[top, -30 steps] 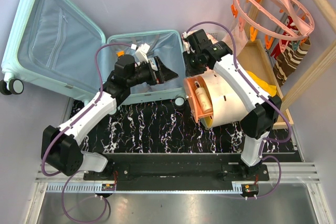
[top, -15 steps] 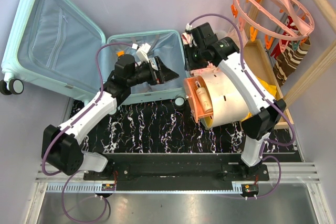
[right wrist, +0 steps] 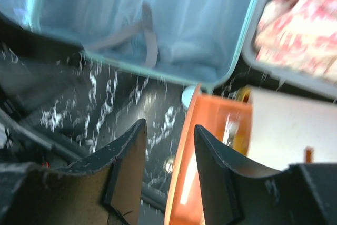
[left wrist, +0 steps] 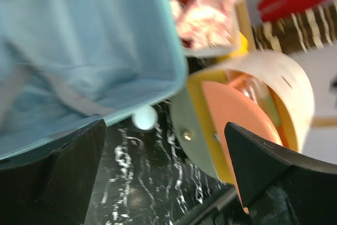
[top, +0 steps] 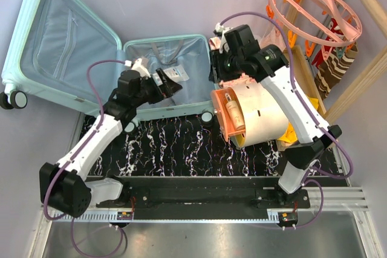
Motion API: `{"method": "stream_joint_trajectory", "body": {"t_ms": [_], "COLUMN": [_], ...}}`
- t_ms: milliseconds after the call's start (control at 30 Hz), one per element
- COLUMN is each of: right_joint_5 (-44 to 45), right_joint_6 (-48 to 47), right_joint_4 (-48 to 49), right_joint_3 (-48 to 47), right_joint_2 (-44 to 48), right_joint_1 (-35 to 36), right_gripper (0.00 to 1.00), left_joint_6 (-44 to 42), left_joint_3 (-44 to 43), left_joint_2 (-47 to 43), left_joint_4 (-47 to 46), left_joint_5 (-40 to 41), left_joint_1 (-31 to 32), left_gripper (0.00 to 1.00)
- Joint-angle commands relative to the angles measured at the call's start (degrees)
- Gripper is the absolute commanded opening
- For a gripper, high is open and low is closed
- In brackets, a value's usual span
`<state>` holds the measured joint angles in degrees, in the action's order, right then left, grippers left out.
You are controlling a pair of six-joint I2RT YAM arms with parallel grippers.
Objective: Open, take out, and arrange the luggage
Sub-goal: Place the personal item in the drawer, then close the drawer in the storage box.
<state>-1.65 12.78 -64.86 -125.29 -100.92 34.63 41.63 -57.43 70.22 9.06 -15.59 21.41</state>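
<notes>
Top external view: the luggage point(top: 66, 46) is lying open beneath the left pincer point(top: 172, 83) — jaws spread wide, empty. Right pincer point(top: 219, 74), half parted, is holding nothing beside it; arranging looks unfinished.

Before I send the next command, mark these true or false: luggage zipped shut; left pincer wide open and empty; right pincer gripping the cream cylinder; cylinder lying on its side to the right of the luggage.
1. The luggage is zipped shut. False: it lies open, with its lid propped back on the left.
2. The left pincer is wide open and empty. True.
3. The right pincer grips the cream cylinder. False: its jaws stand apart with nothing between them.
4. The cream cylinder lies on its side to the right of the luggage. True.
</notes>
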Motion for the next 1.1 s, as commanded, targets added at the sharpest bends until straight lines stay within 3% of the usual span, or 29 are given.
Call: {"method": "stream_joint_trajectory", "body": {"t_ms": [0,167,533,1067], "right_joint_5": [0.14,5.69,7.27,17.82], "right_joint_6": [1.9,3.74,8.23,9.29], "right_joint_4": [-1.49,-3.87,-3.25,-10.99], "right_joint_3": [6.71,11.47,18.42,11.74], "right_joint_2": [6.17,8.63,8.99,2.49], "right_joint_1": [4.56,11.59,14.76,14.85], "right_gripper": [0.5,0.5,0.51,0.52], "left_joint_6": [-2.51,-4.36,-4.36,-4.71], "left_joint_3": [0.3,0.83,0.48,0.39], "left_joint_2": [-4.73,-7.28,-8.07,-5.53], "left_joint_4": [4.46,6.76,7.11,5.97], "left_joint_5": [6.45,7.6,5.75,5.05], "left_joint_1": [-4.87,-8.05,-8.67,-8.67], "left_gripper": [0.99,0.99,0.99,0.99]}}
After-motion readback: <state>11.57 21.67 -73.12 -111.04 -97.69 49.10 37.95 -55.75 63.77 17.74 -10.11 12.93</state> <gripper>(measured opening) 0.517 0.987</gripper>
